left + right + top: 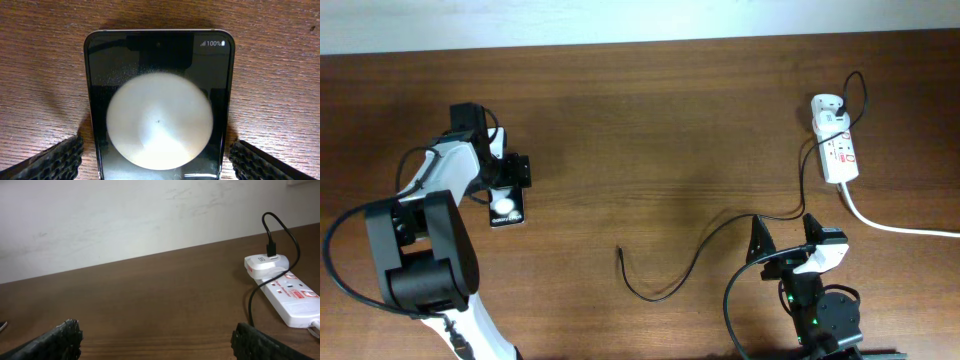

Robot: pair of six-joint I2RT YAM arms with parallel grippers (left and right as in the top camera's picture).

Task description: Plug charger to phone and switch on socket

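The charger (698,257) is a thin, limp cable. Its connector tip (619,252) lies free mid-bench (650,130) and is best pinched just behind that stiff end. The glossy, probably slippery phone (506,208) lies flat between the spread left hand (160,167). The right hand (786,236) is spread, empty, near the socket (839,155).

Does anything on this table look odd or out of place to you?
Nothing is spilled or broken. The one loose thing is the charger's connector tip: it lies bare on the table, its cable curling, well apart from the phone. Oddly, the phone's screen already reads a full battery.
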